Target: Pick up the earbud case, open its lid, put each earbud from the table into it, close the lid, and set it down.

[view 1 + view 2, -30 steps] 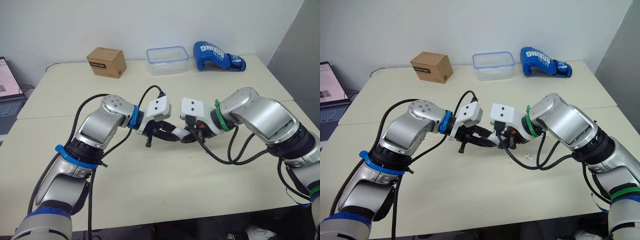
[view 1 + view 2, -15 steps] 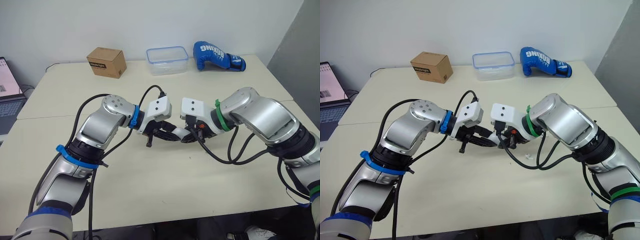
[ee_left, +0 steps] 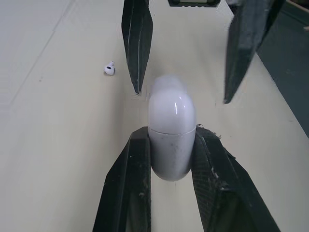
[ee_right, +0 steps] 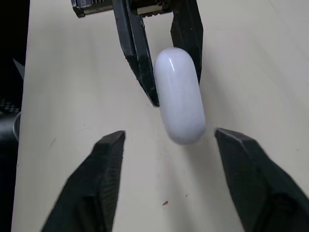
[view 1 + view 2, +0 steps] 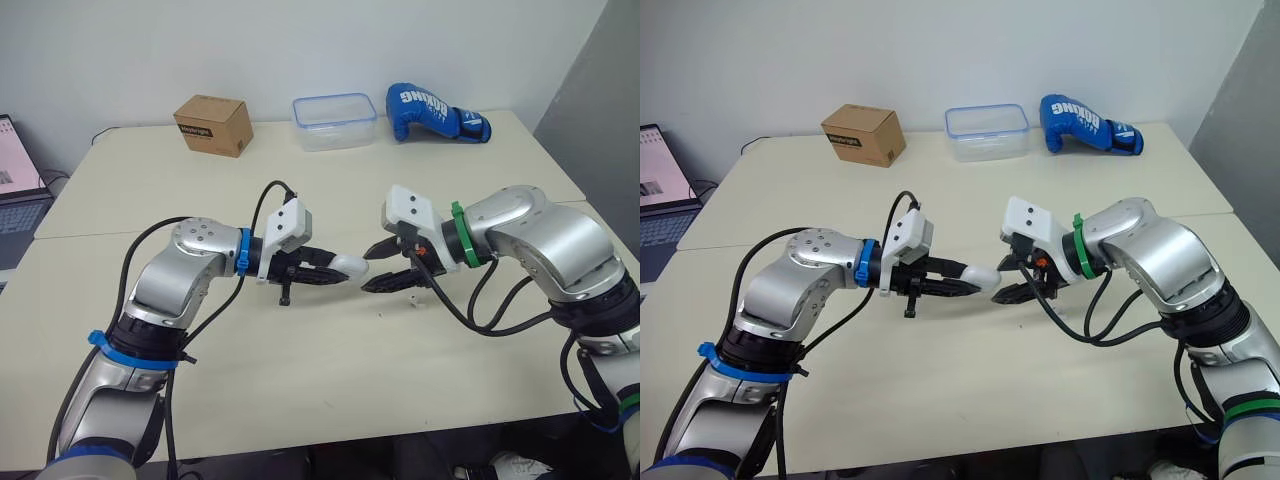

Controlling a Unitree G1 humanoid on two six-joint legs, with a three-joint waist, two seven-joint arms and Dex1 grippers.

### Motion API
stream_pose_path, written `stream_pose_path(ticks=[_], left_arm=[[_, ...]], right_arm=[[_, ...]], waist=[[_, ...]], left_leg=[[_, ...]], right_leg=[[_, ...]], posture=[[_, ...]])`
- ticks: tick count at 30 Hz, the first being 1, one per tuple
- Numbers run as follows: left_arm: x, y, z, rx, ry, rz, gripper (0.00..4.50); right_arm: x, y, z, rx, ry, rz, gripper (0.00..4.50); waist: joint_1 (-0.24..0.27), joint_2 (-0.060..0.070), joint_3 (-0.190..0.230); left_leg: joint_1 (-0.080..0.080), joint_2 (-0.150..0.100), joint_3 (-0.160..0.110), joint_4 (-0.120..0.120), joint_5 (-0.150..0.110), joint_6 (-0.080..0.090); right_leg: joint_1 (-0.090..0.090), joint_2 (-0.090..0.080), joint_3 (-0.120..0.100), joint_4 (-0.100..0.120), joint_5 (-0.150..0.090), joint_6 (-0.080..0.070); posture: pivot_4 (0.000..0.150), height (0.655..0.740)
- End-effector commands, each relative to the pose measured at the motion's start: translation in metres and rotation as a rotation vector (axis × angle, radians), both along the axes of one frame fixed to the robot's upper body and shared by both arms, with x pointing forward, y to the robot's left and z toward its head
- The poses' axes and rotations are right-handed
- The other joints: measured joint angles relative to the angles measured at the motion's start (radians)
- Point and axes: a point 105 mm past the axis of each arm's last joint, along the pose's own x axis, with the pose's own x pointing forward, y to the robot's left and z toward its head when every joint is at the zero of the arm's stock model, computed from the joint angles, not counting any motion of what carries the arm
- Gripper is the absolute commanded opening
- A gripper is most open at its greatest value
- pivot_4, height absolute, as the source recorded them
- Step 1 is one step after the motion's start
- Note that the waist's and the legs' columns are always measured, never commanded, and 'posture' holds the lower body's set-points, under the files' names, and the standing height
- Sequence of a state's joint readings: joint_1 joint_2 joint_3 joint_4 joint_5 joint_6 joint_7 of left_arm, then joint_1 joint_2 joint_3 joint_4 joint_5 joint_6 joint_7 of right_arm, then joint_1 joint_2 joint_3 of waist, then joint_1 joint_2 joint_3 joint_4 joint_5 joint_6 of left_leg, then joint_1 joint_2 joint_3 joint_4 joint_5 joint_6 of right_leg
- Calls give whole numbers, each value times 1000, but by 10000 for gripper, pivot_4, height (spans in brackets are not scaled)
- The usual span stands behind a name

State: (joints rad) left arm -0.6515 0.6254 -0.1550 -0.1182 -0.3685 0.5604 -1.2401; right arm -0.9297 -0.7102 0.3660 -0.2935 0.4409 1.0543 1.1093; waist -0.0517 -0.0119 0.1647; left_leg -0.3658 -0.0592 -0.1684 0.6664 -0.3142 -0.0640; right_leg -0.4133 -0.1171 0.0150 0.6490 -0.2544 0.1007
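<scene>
Left wrist view gives us the case [image 3: 171,133], lid shut, clamped by our left gripper [image 5: 325,270] above the table [image 5: 300,370]. Our right gripper [image 5: 367,270] faces it close by, jaws spread wide, not touching. One earbud [image 3: 109,69] lies on the table nearby.

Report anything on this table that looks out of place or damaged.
Nothing looks spilled or damaged. The only oddity is a blue boxing glove far back on the table, unrelated to the job. One earbud lies loose on the table; the earbud case is held lid-shut in the left gripper.
</scene>
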Motion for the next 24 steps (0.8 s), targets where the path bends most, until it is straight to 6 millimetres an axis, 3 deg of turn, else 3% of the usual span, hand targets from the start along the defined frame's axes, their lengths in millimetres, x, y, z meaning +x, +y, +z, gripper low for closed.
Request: stream_pose_path(ticks=[1, 11, 24], left_arm=[[-6, 3, 19, -87, -60, 3, 7457], [-16, 30, 26, -299, -11, 64, 7457], [-19, 12, 20, -450, -63, 28, 7457]], right_arm=[[-6, 2, 14, 88, -27, 28, 31715], [-7, -17, 33, 428, 19, -2, 31715], [-7, -11, 38, 511, 8, -20, 31715]], waist=[[0, 0, 0], [5, 0, 0], [9, 0, 0]], left_leg=[[0, 0, 0, 0, 0, 0], [0, 0, 0, 0, 0, 0], [1, 0, 0, 0, 0, 0]], right_leg=[[0, 0, 0, 0, 0, 0], [0, 0, 0, 0, 0, 0], [1, 0, 0, -1, 0, 0]], posture=[[1500, 7307], [1500, 7307], [1500, 7307]])
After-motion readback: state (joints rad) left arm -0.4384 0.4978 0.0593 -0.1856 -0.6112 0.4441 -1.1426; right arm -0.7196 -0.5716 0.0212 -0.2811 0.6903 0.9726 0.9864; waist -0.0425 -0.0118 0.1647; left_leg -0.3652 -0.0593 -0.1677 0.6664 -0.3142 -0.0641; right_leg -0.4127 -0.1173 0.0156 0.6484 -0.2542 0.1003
